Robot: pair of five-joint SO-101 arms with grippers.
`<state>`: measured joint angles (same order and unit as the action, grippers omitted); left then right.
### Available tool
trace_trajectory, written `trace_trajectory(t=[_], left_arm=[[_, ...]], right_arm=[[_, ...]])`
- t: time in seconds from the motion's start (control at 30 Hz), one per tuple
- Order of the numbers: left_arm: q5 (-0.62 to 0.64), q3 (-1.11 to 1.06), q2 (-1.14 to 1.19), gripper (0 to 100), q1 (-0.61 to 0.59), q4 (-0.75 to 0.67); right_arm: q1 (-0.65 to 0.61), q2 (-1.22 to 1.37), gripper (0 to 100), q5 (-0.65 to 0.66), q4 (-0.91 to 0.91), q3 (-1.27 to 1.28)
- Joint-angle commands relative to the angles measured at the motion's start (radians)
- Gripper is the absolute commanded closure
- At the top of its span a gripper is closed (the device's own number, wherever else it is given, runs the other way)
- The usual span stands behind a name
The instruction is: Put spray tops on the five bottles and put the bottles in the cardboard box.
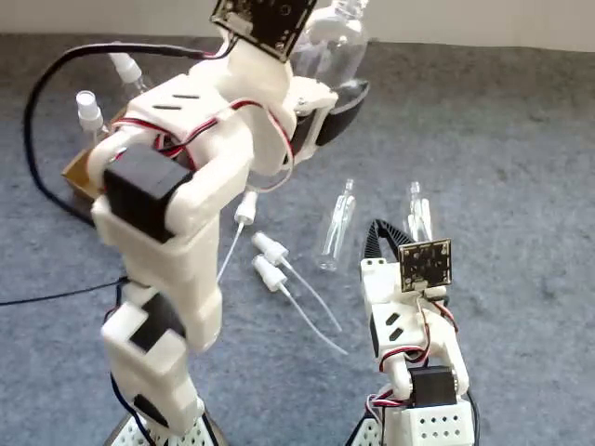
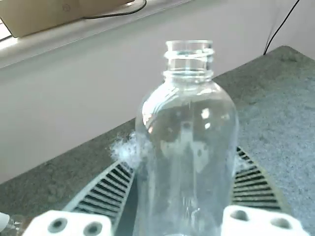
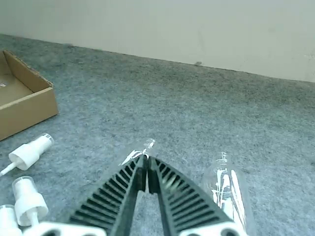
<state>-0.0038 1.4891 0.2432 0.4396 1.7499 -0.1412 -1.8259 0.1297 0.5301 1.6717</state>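
Five bottles, three loose spray tops, one box and two hands are listed.

- Cardboard box: set on the grey surface, to the left of the left hand. Two topped bottles are stood upright at it, their bases hidden behind the arm.
- Left hand: raised well above the surface and clamped on the large clear bottle, which is held upright between the fingers. Its threaded neck is bare.
- Spray tops: three are laid on the surface, below the left hand and to the left of the right hand. Their thin tubes are trailed across the surface.
- Slim bottles: two are laid on their sides just ahead of the right hand. One is at its fingertips, but not touched. The other is just to the right of it.
- Right hand: held low over the surface, with the fingers pressed together on nothing.
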Motion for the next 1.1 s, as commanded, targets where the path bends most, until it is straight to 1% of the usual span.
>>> trace_trajectory(t=[0.0,0.17,0.5,0.7,0.9,0.97,1.07], left_arm=[[0.012,-0.251,-0.220,86,0.012,0.011],[0.009,-0.573,-0.450,86,0.012,0.005],[0.006,-1.090,-0.828,86,0.004,-0.015],[0.006,-1.468,-1.050,86,0.002,-0.144],[0.005,-1.900,-1.334,86,-0.001,-0.348],[0.005,-2.018,-1.431,86,-0.035,-0.399],[0.005,-2.158,-1.535,86,-0.154,-0.450]], right_arm=[[0.012,-0.005,99.3,-0.003,0.002,0.104],[0.012,-0.005,99.3,-0.003,0.002,0.104],[0.008,-0.005,99.3,-0.003,0.002,0.104],[0.007,-0.007,98.9,-0.008,0.002,0.104],[0.007,-0.005,98.9,-0.009,0.002,0.104],[0.007,-0.005,98.9,-0.005,0.002,0.104],[0.007,-0.005,98.8,-0.003,0.002,0.104]])
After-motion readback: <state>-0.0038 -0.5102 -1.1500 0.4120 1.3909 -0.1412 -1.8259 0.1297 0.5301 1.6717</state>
